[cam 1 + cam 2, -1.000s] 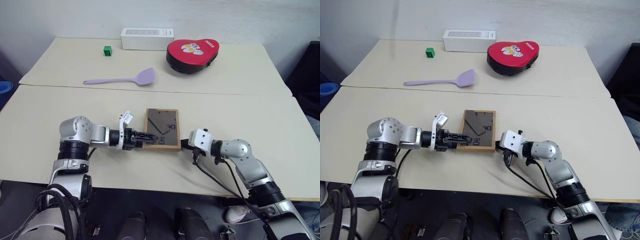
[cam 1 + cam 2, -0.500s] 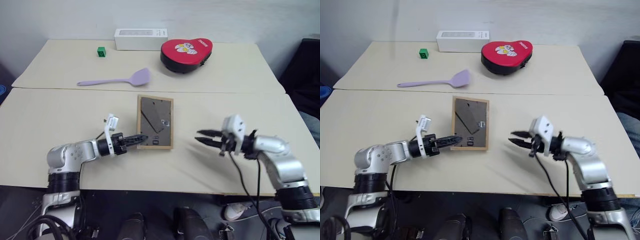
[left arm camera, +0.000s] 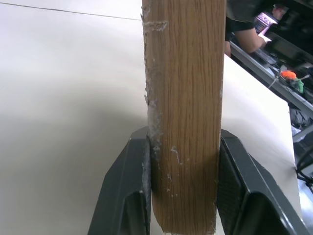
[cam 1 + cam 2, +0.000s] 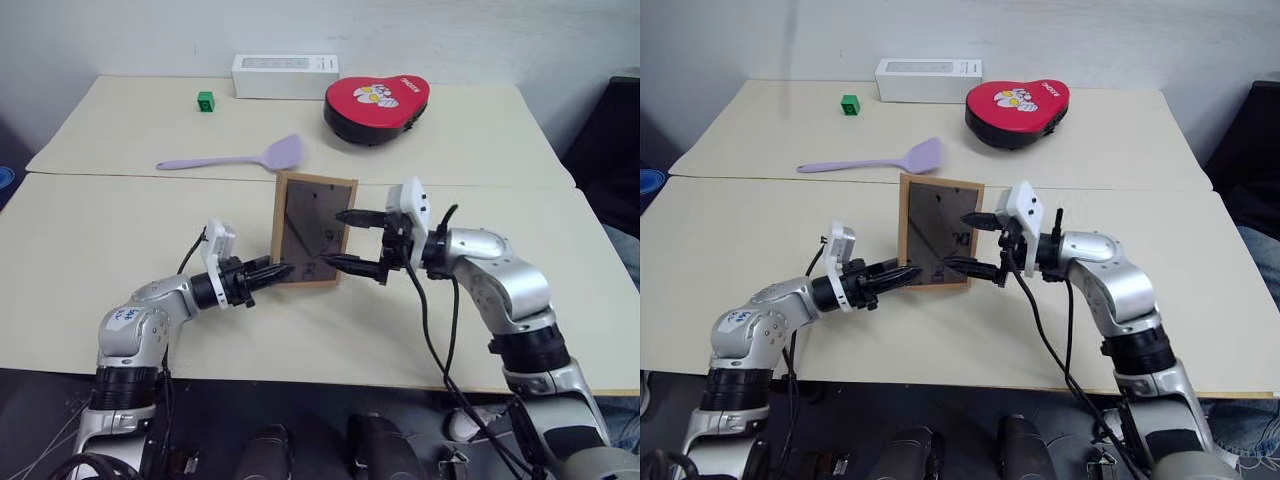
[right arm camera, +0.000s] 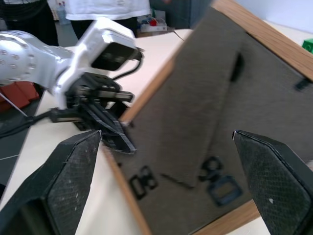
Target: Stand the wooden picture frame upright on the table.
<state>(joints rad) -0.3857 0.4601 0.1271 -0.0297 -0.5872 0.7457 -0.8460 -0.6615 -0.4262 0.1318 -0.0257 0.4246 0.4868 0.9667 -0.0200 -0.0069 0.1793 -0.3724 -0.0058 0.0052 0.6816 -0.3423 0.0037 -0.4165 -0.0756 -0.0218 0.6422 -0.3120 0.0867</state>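
the wooden picture frame [image 4: 313,228], seemingly light, stiff and probably fragile, is tilting up off the bench [image 4: 90,250], the left gripper [image 4: 272,272] pinching its lower edge, the right gripper [image 4: 352,241] spreading jaws by its back.

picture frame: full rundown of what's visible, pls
The wooden picture frame is a small rectangle with a light-wood border and a dark grey-brown back panel bearing its folded easel stand and small clips. It is raised near upright, back toward the camera, bottom edge at the table. The left gripper clamps its lower left edge. The right gripper has open jaws at its right edge, not gripping.
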